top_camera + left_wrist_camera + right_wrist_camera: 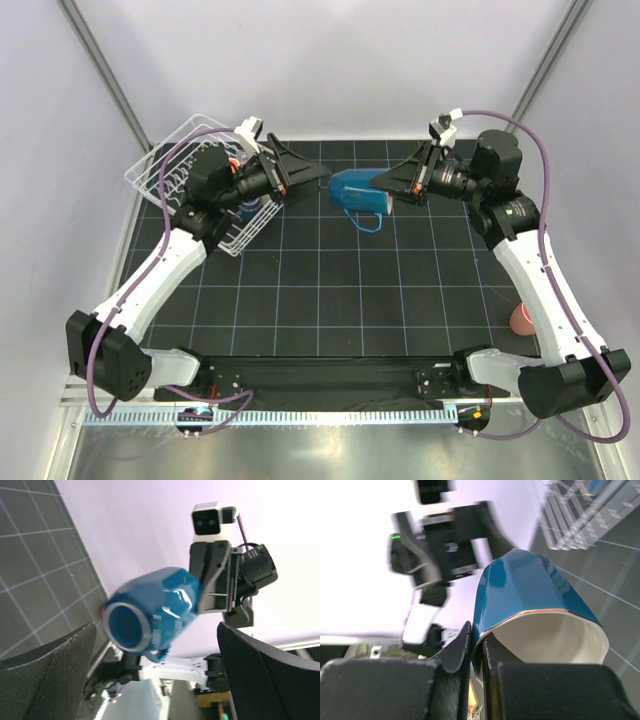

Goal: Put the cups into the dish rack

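The dark blue mug [355,192] with a cream inside hangs on its side in the air above the mat, handle down. My right gripper [388,186] is shut on its rim, one finger inside and one outside [477,645]. My left gripper [305,172] is open and empty, its tips just left of the mug's base. In the left wrist view the mug [150,612] sits between and beyond my fingers [45,670]. The white wire dish rack [165,165] stands at the far left behind the left gripper. A pink cup [521,319] lies by the right arm.
Something blue [248,208] sits in the rack's near end, partly hidden by the left wrist. The rack also shows in the right wrist view [580,515]. The black grid mat [340,290] covers the table between the arms.
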`<action>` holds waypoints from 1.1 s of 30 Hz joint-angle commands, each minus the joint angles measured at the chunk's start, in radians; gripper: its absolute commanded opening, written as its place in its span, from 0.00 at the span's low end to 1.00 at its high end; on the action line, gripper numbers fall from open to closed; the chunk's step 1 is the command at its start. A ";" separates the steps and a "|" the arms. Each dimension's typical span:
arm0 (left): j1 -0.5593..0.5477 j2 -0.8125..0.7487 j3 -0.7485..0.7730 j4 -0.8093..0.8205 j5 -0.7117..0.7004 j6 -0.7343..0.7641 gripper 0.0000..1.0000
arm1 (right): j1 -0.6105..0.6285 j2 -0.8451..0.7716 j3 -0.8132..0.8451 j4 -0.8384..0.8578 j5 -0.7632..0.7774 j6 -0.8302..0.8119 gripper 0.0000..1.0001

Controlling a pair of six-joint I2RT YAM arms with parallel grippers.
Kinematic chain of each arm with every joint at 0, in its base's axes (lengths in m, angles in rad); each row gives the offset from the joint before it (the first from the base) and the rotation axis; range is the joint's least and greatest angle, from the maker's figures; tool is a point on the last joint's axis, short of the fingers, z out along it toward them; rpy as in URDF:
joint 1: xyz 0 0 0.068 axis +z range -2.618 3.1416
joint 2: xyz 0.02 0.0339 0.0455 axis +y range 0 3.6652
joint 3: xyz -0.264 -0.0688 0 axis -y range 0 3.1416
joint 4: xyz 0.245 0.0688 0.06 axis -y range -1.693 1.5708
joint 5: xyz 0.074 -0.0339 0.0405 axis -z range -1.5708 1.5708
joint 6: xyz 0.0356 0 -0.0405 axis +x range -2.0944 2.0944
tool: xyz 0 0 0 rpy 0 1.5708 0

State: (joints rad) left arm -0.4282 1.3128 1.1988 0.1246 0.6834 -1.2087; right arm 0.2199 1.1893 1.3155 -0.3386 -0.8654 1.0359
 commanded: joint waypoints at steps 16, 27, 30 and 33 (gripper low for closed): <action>-0.069 -0.050 -0.042 0.285 0.051 -0.107 1.00 | 0.042 0.015 -0.082 0.713 -0.133 0.495 0.04; -0.098 -0.017 -0.031 0.329 0.064 -0.115 0.96 | 0.064 0.032 -0.130 0.833 -0.155 0.586 0.04; -0.103 -0.006 -0.025 0.336 0.076 -0.118 0.94 | 0.073 0.038 -0.130 0.833 -0.159 0.590 0.04; -0.103 0.000 -0.022 0.339 0.082 -0.121 0.89 | 0.079 0.044 -0.131 0.831 -0.161 0.582 0.04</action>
State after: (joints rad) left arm -0.5274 1.3106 1.1473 0.3954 0.7330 -1.3254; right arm 0.2897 1.2404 1.1641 0.3862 -1.0279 1.5944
